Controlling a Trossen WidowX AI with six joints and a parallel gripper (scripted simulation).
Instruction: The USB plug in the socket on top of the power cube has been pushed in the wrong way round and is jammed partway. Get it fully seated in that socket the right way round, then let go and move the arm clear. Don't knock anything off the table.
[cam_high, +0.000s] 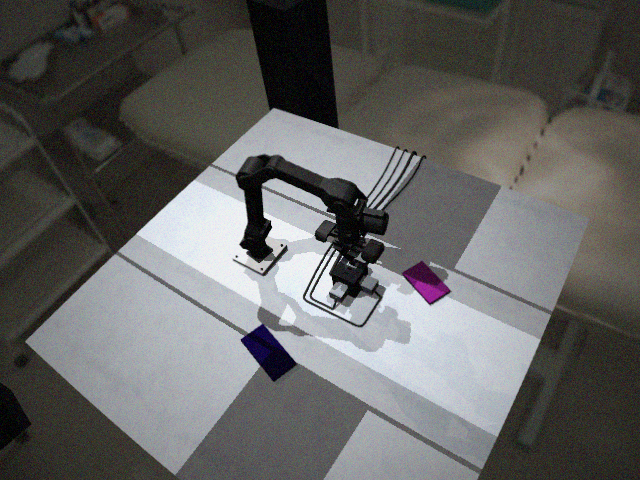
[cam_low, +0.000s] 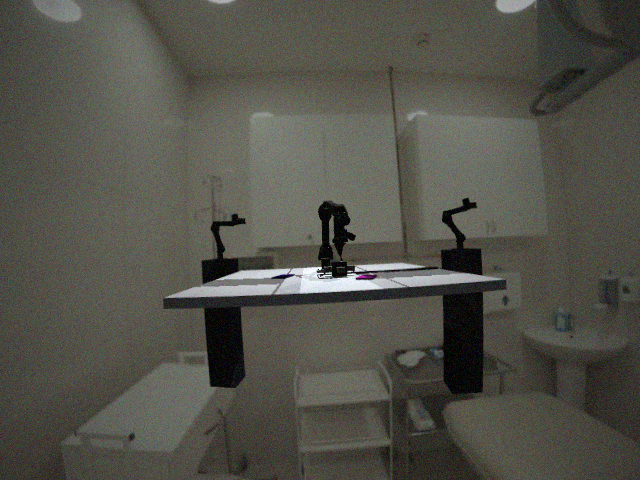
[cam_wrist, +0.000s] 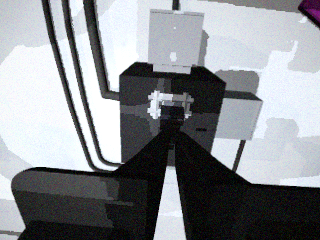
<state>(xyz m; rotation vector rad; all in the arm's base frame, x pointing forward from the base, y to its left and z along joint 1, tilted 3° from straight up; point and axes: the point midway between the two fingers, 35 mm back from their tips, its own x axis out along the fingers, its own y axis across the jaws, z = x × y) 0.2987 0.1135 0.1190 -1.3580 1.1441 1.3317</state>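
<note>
The dark power cube (cam_wrist: 135, 100) (cam_high: 349, 279) (cam_low: 339, 265) sits on the table near the middle, with grey blocks on two of its sides. The socket on its top has a light metal rim (cam_wrist: 156, 103). The dark USB plug (cam_wrist: 172, 113) stands in that socket. My gripper (cam_wrist: 171, 137) (cam_high: 351, 263) points straight down over the cube, and its two dark fingers are shut on the plug from both sides. The plug's lower part is hidden by the fingers.
Black cables (cam_high: 316, 281) (cam_wrist: 70, 90) loop on the table around the cube and run to the far edge. A magenta card (cam_high: 425, 282) lies right of the cube, a dark blue card (cam_high: 267, 352) nearer the front. The arm's base (cam_high: 260, 256) stands to the left.
</note>
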